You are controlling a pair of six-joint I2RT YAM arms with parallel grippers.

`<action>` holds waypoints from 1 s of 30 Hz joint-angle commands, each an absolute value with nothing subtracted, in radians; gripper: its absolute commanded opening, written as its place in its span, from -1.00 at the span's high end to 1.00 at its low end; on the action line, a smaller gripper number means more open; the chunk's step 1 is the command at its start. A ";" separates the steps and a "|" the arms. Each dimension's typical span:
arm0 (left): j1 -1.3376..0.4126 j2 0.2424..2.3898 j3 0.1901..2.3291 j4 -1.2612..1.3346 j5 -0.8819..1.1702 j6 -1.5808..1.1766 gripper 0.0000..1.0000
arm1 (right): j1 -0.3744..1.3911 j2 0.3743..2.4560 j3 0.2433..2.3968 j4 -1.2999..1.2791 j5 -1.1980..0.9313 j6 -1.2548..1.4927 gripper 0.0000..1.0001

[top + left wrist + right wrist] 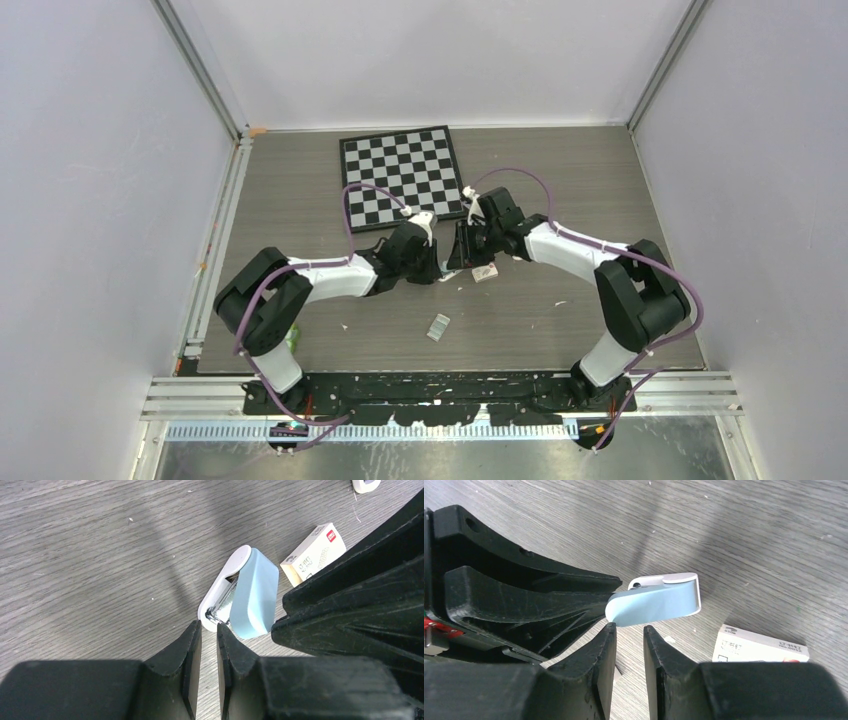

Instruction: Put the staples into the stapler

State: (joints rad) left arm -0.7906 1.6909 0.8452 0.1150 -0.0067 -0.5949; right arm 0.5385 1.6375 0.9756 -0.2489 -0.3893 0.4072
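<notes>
Where the two arms meet over the middle of the table (600, 180), the left gripper (208, 628) and the right gripper (629, 628) point toward each other with the stapler (250, 595) between them.

**Stapler.** It lies on the table surface and consists of a white base and a light-blue top arm. In the left wrist view the top arm stands hinged away from the base at the end nearest the left fingertips. A coil spring and bright metal parts are exposed in that opening.

**Left gripper.** The jaws are set to a narrow slit, and nothing shows between them. The fingertips sit just beside the stapler's opened end. Contact cannot be confirmed.

**Right gripper.** The jaws are likewise narrow, with only bare table visible in the gap. In the right wrist view the tips lie just below the rounded end of the blue arm. Whether they touch it cannot be told.

**Staples.** The staples (438, 327) lie flat on the table as a small silvery block. They are nearer the arm bases than either gripper and well apart from the stapler. Neither gripper is in contact with them.

**Other items.** A small cream staple box (312, 555) lies on the table near the stapler, on the right arm's side. A chessboard (402, 175) lies flat at the far side of the table, beyond both grippers.
</notes>
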 commanded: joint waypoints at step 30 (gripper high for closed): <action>-0.754 1.575 0.850 0.134 -0.005 -0.697 0.23 | 0.539 1.681 1.066 -0.262 -0.298 0.471 0.38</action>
State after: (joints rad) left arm -0.7750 1.5558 0.8379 0.0784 -0.0315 -0.6693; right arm 0.5385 1.6543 1.0245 -0.2836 -0.3141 0.4622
